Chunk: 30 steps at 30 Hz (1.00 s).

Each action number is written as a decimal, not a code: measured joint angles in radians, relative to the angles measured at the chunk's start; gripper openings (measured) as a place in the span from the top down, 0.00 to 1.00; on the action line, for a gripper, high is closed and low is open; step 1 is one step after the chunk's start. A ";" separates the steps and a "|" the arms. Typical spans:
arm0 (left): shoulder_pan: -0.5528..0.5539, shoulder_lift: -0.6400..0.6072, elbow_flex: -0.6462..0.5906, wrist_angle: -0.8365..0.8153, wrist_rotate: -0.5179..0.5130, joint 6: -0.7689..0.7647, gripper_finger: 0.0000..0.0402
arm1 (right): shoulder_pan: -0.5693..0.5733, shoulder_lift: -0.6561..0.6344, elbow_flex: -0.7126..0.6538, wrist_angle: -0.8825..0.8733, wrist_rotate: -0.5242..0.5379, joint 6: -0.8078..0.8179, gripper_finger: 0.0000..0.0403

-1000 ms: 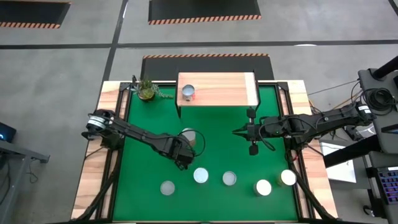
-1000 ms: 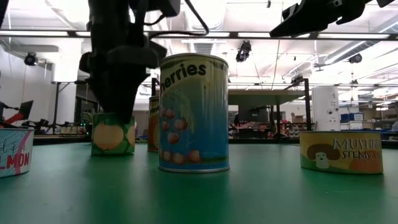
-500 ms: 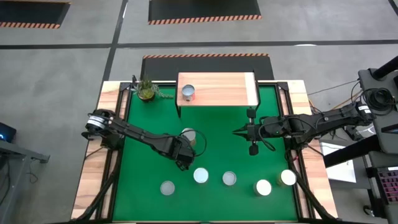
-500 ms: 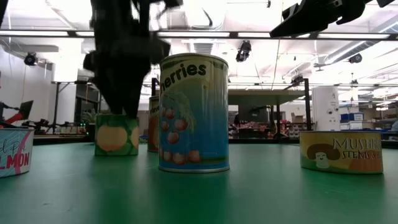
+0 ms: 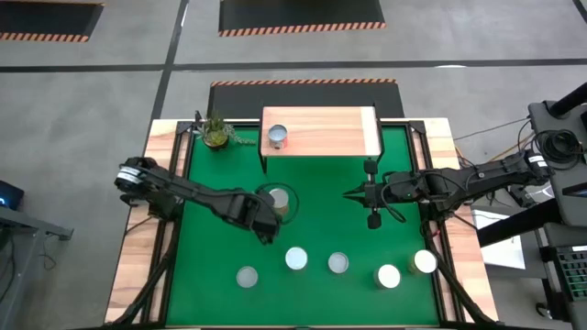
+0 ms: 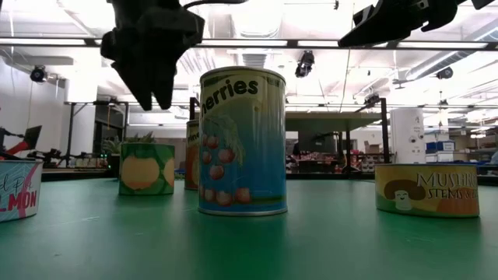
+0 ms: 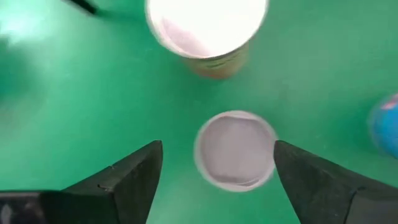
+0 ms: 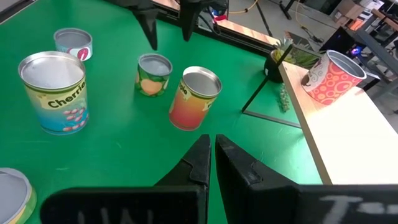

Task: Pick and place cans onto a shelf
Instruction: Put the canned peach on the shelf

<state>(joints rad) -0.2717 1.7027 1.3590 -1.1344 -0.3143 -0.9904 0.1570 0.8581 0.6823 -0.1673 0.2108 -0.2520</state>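
Observation:
Several cans stand on the green table. A short green can with a peach label [image 6: 144,167] stands on its base right under my left gripper [image 6: 152,78], which is open and hangs clear above it. The can's silver top [image 7: 235,149] shows between the fingers. A taller orange can [image 8: 196,96] stands beside it. A cherries can [image 6: 243,140] stands nearer the front. A red can [image 5: 277,136] stands on the wooden shelf [image 5: 330,133]. My right gripper [image 5: 350,194] is shut and empty, raised over the table's right half.
Several cans [image 5: 338,263] stand in a row near the table's near edge, among them a mushroom can [image 6: 426,189] and a salmon can [image 6: 17,190]. A small potted plant [image 5: 217,131] stands left of the shelf.
My left gripper has risen straight up from around the green peach can and now hangs well above it. The can stays standing on the table.

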 joint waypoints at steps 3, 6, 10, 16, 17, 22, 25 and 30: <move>0.003 0.000 0.000 -0.012 0.009 -0.046 0.18 | 0.000 0.000 0.000 -0.001 0.000 -0.001 0.97; 0.003 0.000 0.000 -0.028 -0.016 -0.089 0.08 | 0.000 0.000 0.000 -0.002 0.000 -0.001 0.97; 0.001 0.001 0.000 0.009 0.035 -0.133 0.01 | 0.000 0.000 0.000 -0.004 0.000 -0.002 0.97; 0.008 0.013 -0.016 0.075 0.044 -0.171 0.07 | 0.000 0.000 0.000 -0.004 0.000 -0.001 0.97; 0.009 0.014 -0.023 0.082 0.046 -0.171 0.08 | 0.000 0.000 0.000 -0.007 0.000 0.002 0.97; 0.006 0.016 -0.077 0.092 0.063 -0.197 0.09 | 0.000 0.000 0.000 -0.009 0.000 0.006 0.97; 0.007 0.016 -0.116 0.137 0.073 -0.206 0.10 | 0.000 0.000 0.000 -0.010 0.000 0.007 0.97; 0.007 0.016 -0.155 0.239 0.097 -0.200 0.10 | 0.000 0.000 0.000 -0.010 0.000 0.007 0.97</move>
<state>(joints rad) -0.2646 1.7187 1.2044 -0.8956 -0.2169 -1.1904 0.1569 0.8581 0.6823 -0.1776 0.2110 -0.2452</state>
